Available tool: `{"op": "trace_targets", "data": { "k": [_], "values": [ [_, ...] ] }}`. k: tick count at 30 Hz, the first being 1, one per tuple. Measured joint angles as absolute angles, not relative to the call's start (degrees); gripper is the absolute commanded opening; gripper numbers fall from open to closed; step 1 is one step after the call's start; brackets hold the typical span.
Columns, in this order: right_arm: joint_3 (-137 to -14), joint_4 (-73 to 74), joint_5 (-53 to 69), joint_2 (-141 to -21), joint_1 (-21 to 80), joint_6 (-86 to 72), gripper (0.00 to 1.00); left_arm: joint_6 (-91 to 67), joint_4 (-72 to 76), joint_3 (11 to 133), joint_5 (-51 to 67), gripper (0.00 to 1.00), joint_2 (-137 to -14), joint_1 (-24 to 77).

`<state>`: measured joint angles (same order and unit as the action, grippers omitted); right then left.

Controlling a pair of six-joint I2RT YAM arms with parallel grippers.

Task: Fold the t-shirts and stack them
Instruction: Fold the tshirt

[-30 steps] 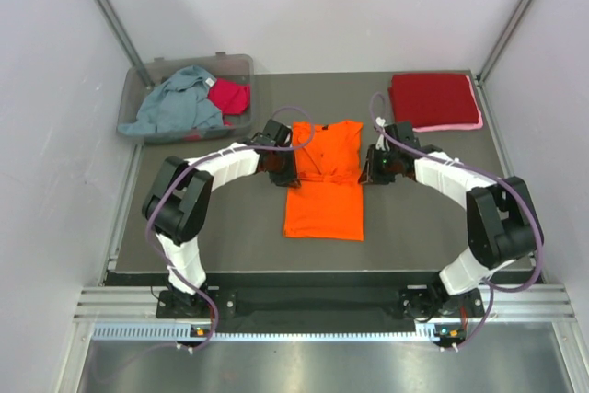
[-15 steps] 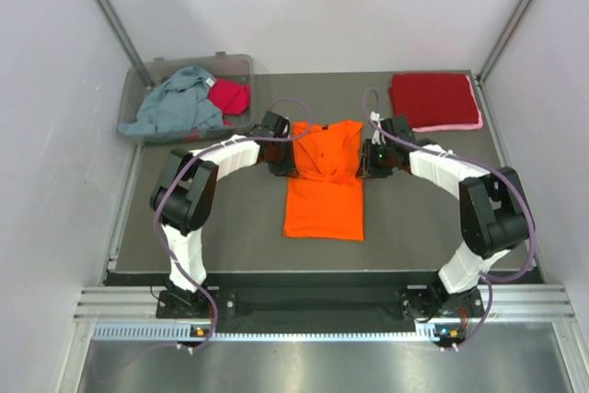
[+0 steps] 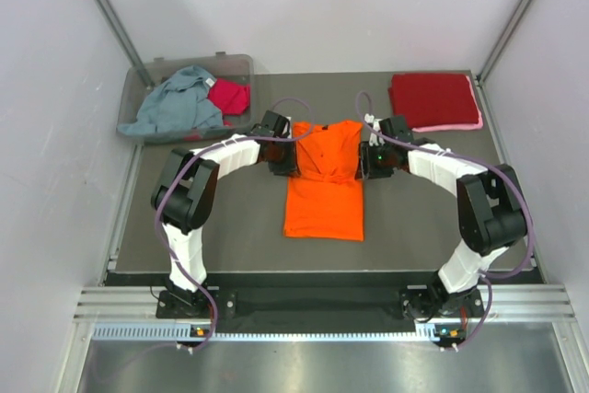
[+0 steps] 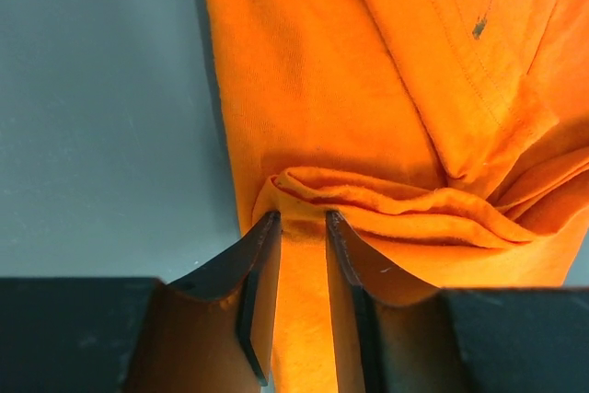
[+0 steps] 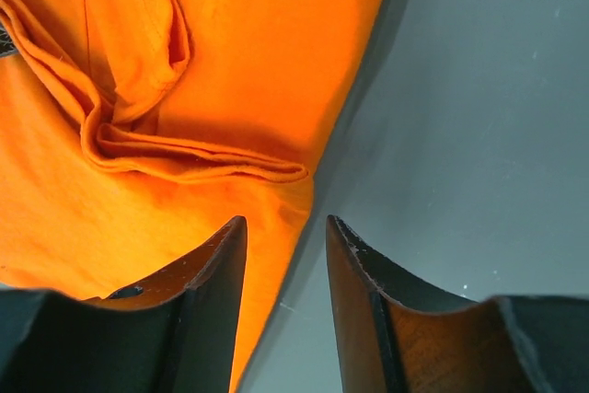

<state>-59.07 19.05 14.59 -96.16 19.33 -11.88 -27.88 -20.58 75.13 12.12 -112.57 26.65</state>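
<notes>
The orange t-shirt (image 3: pixel 324 186) lies lengthwise on the dark mat, with a raised fold ridge (image 4: pixel 396 204) running across its upper half. My left gripper (image 3: pixel 287 156) sits at the shirt's left edge. In the left wrist view its jaws (image 4: pixel 302 216) stand slightly apart over flat orange cloth, their tips just short of the ridge. My right gripper (image 3: pixel 366 161) is at the right edge. Its jaws (image 5: pixel 287 220) are open and straddle the shirt's edge (image 5: pixel 304 200), gripping nothing. A folded dark red t-shirt (image 3: pixel 433 98) rests on a pink one (image 3: pixel 476 122) at the back right.
A clear plastic bin (image 3: pixel 241 63) at the back left holds a crumpled grey-blue t-shirt (image 3: pixel 179 103) and a magenta one (image 3: pixel 230 96). White walls and slanted metal posts (image 3: pixel 110 11) close in the mat. The arm bases stand on the near rail (image 3: pixel 313 306).
Both grippers shifted slightly toward the back along the orange shirt's sides. Their jaws have widened, letting go of the bunched fold, which now lies on the shirt.
</notes>
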Motion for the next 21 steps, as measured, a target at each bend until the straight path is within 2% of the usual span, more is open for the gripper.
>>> {"op": "trace_targets", "data": {
  "k": [6,9,10,11,13,14,15,18,21],
  "values": [
    [-61.1,18.8,16.3,-99.6,19.3,-9.6,0.38,-26.4,-20.8,75.7,12.1,0.35,-112.9,26.7],
    [-61.3,18.5,16.7,-101.0,19.3,-9.0,0.33,-25.8,-20.8,75.9,12.2,0.33,-112.9,26.7],
    [-61.3,18.5,16.8,-101.4,19.3,-8.8,0.31,-25.6,-20.8,75.9,12.2,0.29,-113.0,26.7],
    [-61.3,18.4,17.0,-101.5,19.3,-8.6,0.29,-25.5,-20.9,76.0,12.2,0.21,-113.0,26.7],
    [-61.3,18.4,17.3,-101.7,19.3,-8.4,0.21,-25.3,-21.0,76.0,11.9,0.10,-113.2,26.6],
    [-61.3,18.3,17.4,-101.7,19.3,-8.3,0.17,-25.2,-21.0,76.0,11.9,0.00,-113.4,26.6],
    [-61.3,18.2,17.5,-101.7,19.3,-8.2,0.09,-25.2,-21.0,76.1,11.9,0.00,-113.6,26.5],
    [-61.3,18.0,17.5,-101.9,19.3,-8.0,0.00,-25.2,-21.3,76.5,11.9,0.00,-113.8,26.5],
    [-61.3,17.9,17.1,-101.9,19.1,-8.2,0.00,-25.5,-21.3,76.5,11.6,0.00,-113.8,26.5]
  ]
}}
